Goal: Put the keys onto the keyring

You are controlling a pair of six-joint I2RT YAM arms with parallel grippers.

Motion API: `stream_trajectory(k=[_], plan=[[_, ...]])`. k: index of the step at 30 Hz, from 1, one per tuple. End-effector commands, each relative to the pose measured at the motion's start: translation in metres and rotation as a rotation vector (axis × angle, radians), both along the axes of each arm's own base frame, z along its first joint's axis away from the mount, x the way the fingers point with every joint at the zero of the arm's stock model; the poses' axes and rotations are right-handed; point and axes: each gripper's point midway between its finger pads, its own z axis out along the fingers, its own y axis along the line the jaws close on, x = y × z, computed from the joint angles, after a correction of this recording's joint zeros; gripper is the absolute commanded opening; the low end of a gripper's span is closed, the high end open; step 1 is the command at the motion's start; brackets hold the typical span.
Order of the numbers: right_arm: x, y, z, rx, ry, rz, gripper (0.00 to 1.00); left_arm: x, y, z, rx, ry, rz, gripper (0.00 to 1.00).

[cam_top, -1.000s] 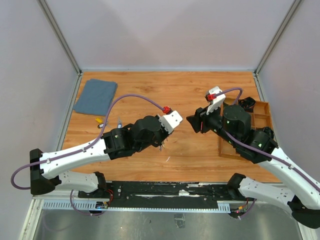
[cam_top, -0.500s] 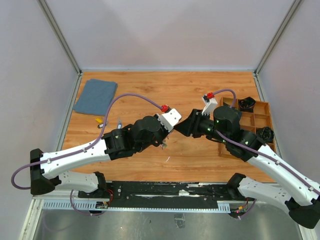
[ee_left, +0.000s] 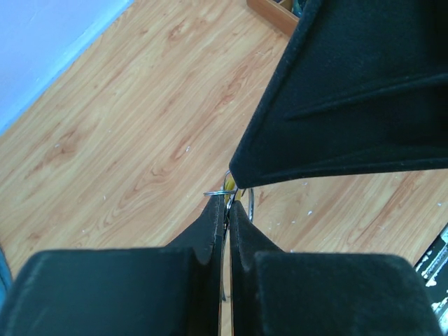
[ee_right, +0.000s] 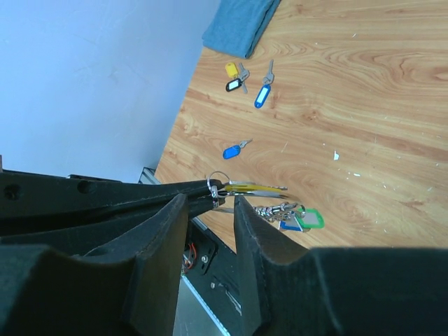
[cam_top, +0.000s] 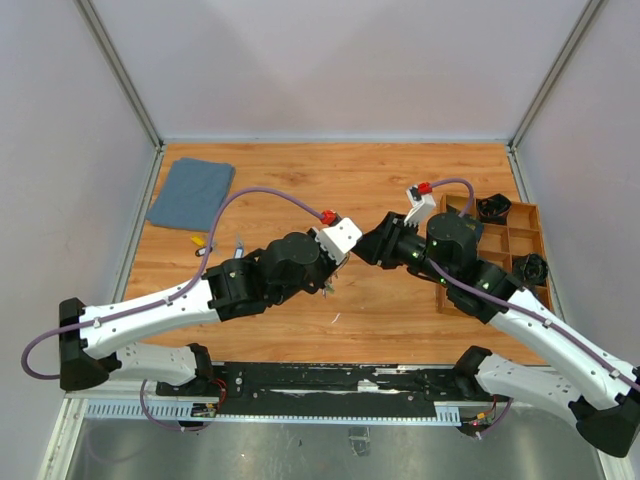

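Note:
My left gripper (ee_left: 227,204) is shut on the keyring (ee_left: 249,204), a thin silver loop held above the table. In the right wrist view the keyring (ee_right: 218,179) sticks out of the left fingertips (ee_right: 199,189), with a yellow-headed key (ee_right: 252,187), a green tag (ee_right: 312,219) and a blue tag (ee_right: 288,226) hanging from it. My right gripper (ee_right: 210,203) is open, its two fingers on either side of the ring, nothing in it. In the top view the left gripper (cam_top: 334,268) and right gripper (cam_top: 364,245) meet tip to tip at mid-table.
Loose keys lie at the table's left: a blue-tagged one (ee_right: 234,150), another blue one (ee_right: 263,94), a yellow (ee_right: 232,68) and a black one (ee_right: 233,85). A blue cloth (cam_top: 190,192) lies at the back left. A wooden tray (cam_top: 443,300) with black items stands at the right.
My right gripper has moved left and closed in on the left gripper's tip, now straddling the keyring. The left gripper has hardly moved.

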Motion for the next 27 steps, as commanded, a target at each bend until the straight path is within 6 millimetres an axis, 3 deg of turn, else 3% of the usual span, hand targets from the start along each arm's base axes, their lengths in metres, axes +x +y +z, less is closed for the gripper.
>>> stream_trajectory(k=[1,27], plan=[[0.009,0.000,0.008,0.044,-0.013,-0.032,0.33,-0.006,-0.005,0.021,-0.083,-0.036,-0.040,0.00],[0.003,0.015,0.004,0.067,0.027,0.047,0.22,-0.006,-0.004,0.026,-0.104,-0.043,-0.038,0.00]])
